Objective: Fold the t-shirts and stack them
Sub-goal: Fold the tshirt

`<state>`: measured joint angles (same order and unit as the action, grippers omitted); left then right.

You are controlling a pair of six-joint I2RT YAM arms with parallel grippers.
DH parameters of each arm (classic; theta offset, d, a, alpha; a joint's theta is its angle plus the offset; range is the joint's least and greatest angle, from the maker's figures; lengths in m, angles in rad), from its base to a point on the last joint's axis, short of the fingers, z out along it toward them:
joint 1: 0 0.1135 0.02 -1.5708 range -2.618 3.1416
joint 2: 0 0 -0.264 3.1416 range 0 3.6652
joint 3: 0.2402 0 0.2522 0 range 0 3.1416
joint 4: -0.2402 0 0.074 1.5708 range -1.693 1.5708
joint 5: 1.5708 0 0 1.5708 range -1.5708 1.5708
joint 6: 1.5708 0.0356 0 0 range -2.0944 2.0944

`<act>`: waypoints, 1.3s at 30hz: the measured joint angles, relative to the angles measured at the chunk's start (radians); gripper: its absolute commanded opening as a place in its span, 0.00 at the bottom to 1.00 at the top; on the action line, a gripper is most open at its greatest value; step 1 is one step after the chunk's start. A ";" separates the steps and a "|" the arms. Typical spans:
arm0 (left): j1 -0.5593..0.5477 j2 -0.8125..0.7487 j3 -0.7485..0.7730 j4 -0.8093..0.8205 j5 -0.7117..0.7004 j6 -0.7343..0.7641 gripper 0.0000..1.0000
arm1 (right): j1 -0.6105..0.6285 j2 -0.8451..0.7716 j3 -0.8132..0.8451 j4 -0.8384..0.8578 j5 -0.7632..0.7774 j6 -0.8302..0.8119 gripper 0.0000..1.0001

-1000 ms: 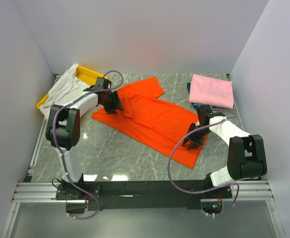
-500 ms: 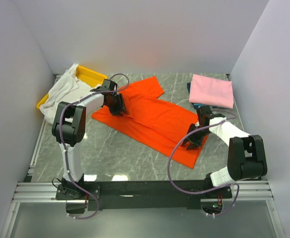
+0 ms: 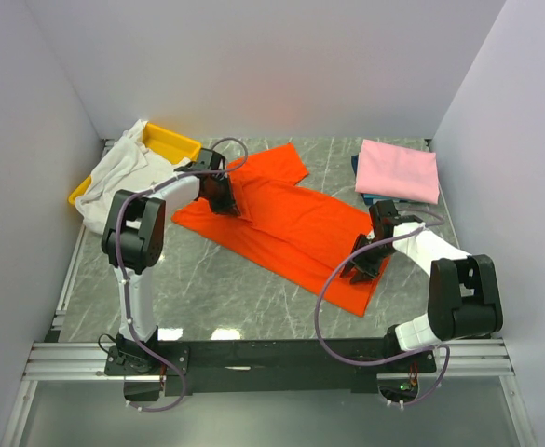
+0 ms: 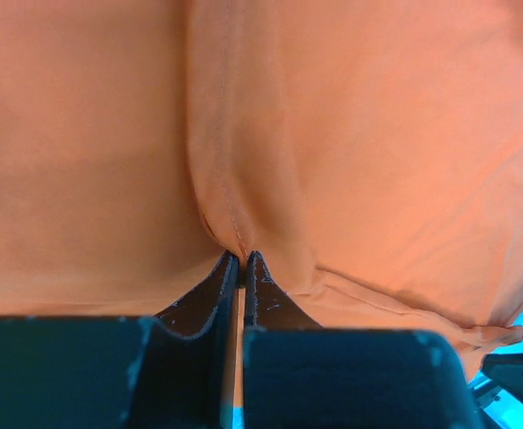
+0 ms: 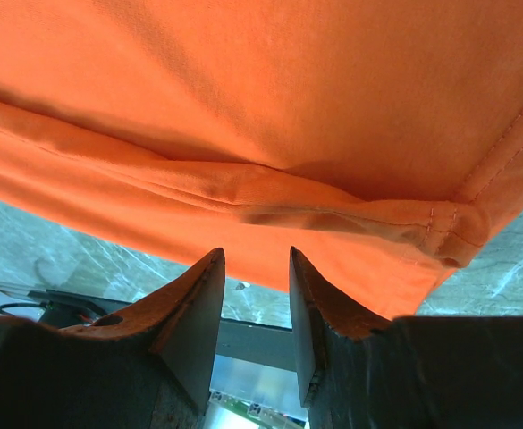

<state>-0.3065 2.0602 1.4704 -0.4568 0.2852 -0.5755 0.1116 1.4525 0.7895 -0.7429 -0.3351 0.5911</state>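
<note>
the orange shirt (image 3: 286, 219) lies spread aslant across the middle of the worktop (image 3: 207, 279), with a fold along its near edge. the left pincer (image 4: 240, 261) is clenched on a pinched ridge of the shirt's cloth at its far left part. the right pincer (image 5: 254, 259) is released, its fingers apart just short of the folded hem at the shirt's near right corner. the pink shirt (image 3: 399, 169) sits folded at the far right, on top of a dark blue shirt (image 3: 357, 164). the white shirt (image 3: 118, 172) lies crumpled over the yellow tray (image 3: 174, 142) at the far left.
</note>
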 measured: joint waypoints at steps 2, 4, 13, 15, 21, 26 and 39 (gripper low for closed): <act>-0.003 0.002 0.014 0.000 0.003 -0.005 0.00 | 0.000 -0.003 -0.006 0.003 0.000 0.000 0.42; -0.008 0.010 0.041 -0.001 0.007 -0.007 0.00 | 0.000 -0.003 -0.012 0.003 0.000 0.000 0.42; -0.048 0.060 0.138 -0.004 0.008 -0.013 0.00 | 0.000 -0.004 -0.047 0.018 0.000 0.007 0.42; -0.056 0.071 0.157 -0.004 0.010 -0.013 0.00 | 0.000 -0.004 -0.053 0.020 0.000 0.008 0.42; -0.079 0.118 0.216 -0.011 0.018 -0.012 0.13 | 0.000 -0.014 -0.064 0.023 0.000 0.014 0.42; -0.095 0.131 0.226 -0.021 0.032 -0.011 0.28 | 0.000 -0.035 -0.064 0.024 -0.006 0.021 0.42; -0.111 0.130 0.217 0.059 0.139 -0.049 0.48 | 0.000 -0.098 -0.064 0.010 0.019 0.029 0.42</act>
<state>-0.4175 2.1906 1.6878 -0.3977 0.4244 -0.6243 0.1112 1.3544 0.7254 -0.7326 -0.3164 0.6205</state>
